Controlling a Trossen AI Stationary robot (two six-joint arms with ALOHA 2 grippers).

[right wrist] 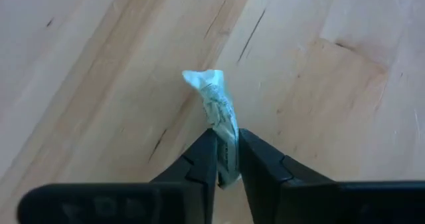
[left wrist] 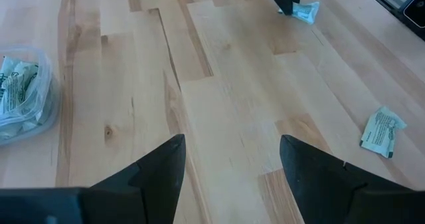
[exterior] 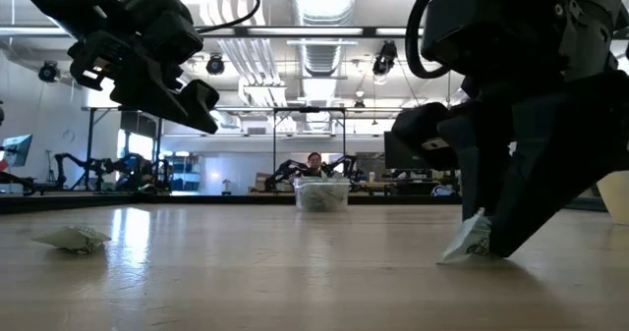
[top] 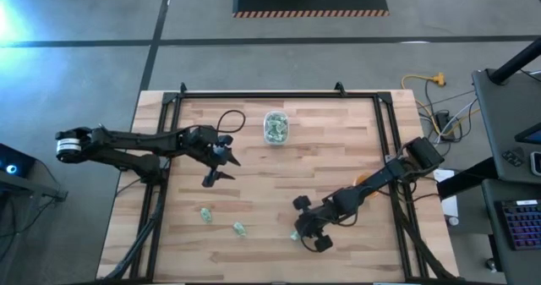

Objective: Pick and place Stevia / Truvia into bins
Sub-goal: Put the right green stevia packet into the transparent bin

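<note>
Three green-and-white Stevia packets show. Two lie flat on the wood near the table's near edge (top: 205, 214) (top: 240, 228). My right gripper (top: 303, 232) has the third (right wrist: 214, 104) and is shut on it, low at the table's near middle. The clear bin (top: 275, 127) stands near the far edge on its base, with several packets inside. My left gripper (top: 218, 168) hovers open above the table, left of and nearer than the bin, holding nothing. Its wrist view shows the bin (left wrist: 20, 91) and one loose packet (left wrist: 382, 131). My right gripper pinches one end of the crumpled packet (right wrist: 226, 151) between its two fingertips, coming from above and slanting down. The packet stands on edge; its free end (right wrist: 202, 83) sticks out past the fingers. In the low view its lower corner (exterior: 454, 256) touches the table.
A dark metal frame (top: 279, 94) runs along the table's far and side edges. A black cable loops in the air from the left arm (top: 230, 117). Bare wood lies between the bin and my right gripper. A person sits in the room beyond the table (exterior: 314, 162).
</note>
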